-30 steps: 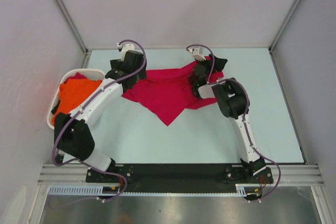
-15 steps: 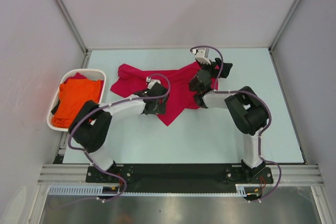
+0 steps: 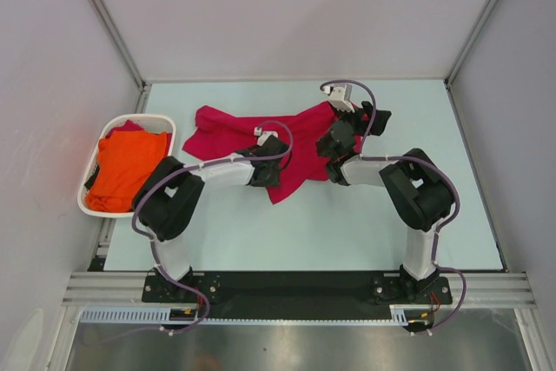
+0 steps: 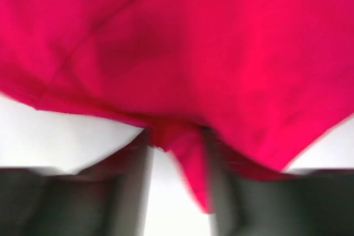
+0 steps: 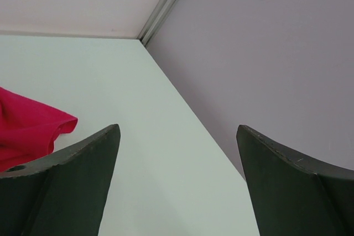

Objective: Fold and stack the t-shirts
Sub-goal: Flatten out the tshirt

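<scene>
A pale table (image 3: 261, 232) stands between plain grey walls, with two robot arms mounted along its near edge. A crimson t-shirt (image 3: 226, 128) lies rumpled and unfolded across the far middle of the table. It stretches from left of centre to right of centre, and one pointed corner of it points toward the near side.

The left gripper (image 3: 265, 173) reaches in from the left and sits low over the near edge of that shirt, close to the pointed corner. Its wrist camera gives a blurred view. Crimson cloth fills the top of that view, and a narrow fold of it drops down between the two dark fingers (image 4: 130, 186). The fingers stand a little apart on either side of the fold. I cannot tell whether they are pinching it.

The right gripper (image 3: 375, 116) is at the right-hand end of the crimson shirt, pointing toward the far right corner of the table. Its jaws are spread wide with nothing between them. Its wrist view shows bare table and wall ahead, with a rounded edge of crimson cloth lying off to its left.

An orange t-shirt (image 3: 126, 167) lies bunched inside a white basket (image 3: 139, 117) at the left edge of the table, only a small gap from the crimson one.
</scene>
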Controlling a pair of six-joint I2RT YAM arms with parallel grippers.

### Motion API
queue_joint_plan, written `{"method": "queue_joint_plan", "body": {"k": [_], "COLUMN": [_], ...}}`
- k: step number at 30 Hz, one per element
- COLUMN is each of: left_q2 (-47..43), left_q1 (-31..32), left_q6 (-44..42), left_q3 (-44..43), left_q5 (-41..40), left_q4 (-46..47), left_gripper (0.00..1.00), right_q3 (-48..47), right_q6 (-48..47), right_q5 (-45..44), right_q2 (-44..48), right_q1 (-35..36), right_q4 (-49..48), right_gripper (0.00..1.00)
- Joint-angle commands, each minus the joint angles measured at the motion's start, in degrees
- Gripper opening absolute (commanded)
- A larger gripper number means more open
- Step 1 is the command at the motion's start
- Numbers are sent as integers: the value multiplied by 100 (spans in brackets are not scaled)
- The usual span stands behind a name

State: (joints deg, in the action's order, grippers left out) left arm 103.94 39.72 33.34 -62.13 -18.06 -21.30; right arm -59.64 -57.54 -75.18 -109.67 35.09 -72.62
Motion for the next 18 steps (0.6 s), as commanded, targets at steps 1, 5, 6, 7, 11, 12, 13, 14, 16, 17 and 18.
{"method": "queue_joint_plan", "body": {"k": [1,5,6,7,11,12,13,14,16,17,18], "left_q2": [715,576,453,156,-645,-812,-1136,-1296,-1708,-1806,-1868], "left_q1": [149,158,150,150,123,106,53,27,-78,-114,-158], "left_q6": [102,146,146,129,67,67,50,23,-38,-151,-240], "left_q3": [-264,-414,-405,-414,-528,-589,-625,-651,-792,-853,-1028], "left_q5": [198,-187,-319,-642,-1495,-1611,-1708,-1874,-2033,-2095,-2244], "left_q4": [161,-84,-154,-234,-795,-884,-946,-1025,-1069,-1078,-1078], "left_gripper": [26,0,0,0,0,0,0,0,0,0,0], "right_q3": [66,127,136,171,189,198,215,242,268,286,303], "right_q6": [41,76,111,129,190,199,234,252,339,375,418], "right_q5": [-111,-172,-181,-173,-260,-278,-287,-313,-322,-305,-296], "right_q2": [279,209,200,174,16,-45,-81,-107,-169,-169,-195], "right_q1": [-55,-125,-134,-143,-134,-134,-125,-125,-125,-143,-143], "right_q4": [-385,-402,-402,-402,-402,-402,-402,-402,-393,-385,-385], "right_gripper": [92,91,91,91,92,91,91,92,92,92,93]}}
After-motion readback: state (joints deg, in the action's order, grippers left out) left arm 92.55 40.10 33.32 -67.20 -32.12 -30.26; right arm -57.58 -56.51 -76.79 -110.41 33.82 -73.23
